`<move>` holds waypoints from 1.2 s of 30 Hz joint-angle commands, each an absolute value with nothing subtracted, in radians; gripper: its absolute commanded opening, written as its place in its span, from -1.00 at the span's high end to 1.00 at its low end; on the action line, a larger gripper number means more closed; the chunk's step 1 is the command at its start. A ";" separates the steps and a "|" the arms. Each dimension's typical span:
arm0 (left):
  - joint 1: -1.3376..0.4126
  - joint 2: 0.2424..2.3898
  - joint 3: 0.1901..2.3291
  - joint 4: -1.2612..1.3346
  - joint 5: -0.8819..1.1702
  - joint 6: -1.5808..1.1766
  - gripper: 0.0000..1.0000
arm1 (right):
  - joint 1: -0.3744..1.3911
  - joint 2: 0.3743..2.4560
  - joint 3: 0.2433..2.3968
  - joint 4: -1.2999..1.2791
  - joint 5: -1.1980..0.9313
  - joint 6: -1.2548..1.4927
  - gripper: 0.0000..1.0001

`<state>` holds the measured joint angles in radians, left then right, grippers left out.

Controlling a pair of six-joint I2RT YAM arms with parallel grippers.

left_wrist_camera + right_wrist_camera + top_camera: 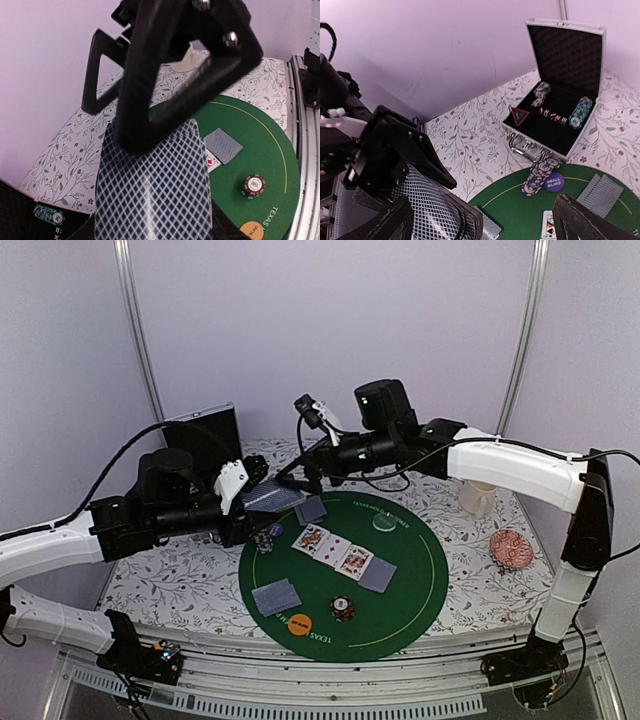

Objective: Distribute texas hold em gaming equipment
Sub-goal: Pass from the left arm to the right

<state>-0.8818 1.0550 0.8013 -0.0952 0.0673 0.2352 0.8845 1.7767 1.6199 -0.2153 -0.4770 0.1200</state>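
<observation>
My left gripper (250, 502) is shut on a deck of blue-backed cards (155, 190) held over the mat's left edge; the deck also shows in the right wrist view (432, 212). My right gripper (312, 472) is open, with one finger (175, 65) over the deck's top. On the green mat (420, 580) lie face-down cards (276, 596), face-up cards (335, 550), two chip stacks (343, 609), an orange disc (300, 623) and a clear disc (383, 523). A red-edged triangle marker (520, 116) lies in the open case (580, 55).
The case stands at the back left and holds more chips (581, 112). A purple small-blind disc (553, 182) sits beside a chip stack (539, 176). A white mug (477, 497) and a red patterned dish (513, 548) stand right of the mat.
</observation>
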 commanded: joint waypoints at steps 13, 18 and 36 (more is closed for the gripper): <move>-0.886 1.053 0.793 -0.071 0.074 0.240 -0.02 | 0.899 1.845 1.680 -0.401 -0.416 0.095 -0.73; -0.887 1.055 0.792 -0.072 0.075 0.240 -0.02 | 0.899 1.839 1.688 -0.421 -0.455 0.077 -0.70; -0.886 1.054 0.795 -0.071 0.074 0.240 -0.02 | 0.915 1.828 1.743 -0.488 -0.414 0.040 0.06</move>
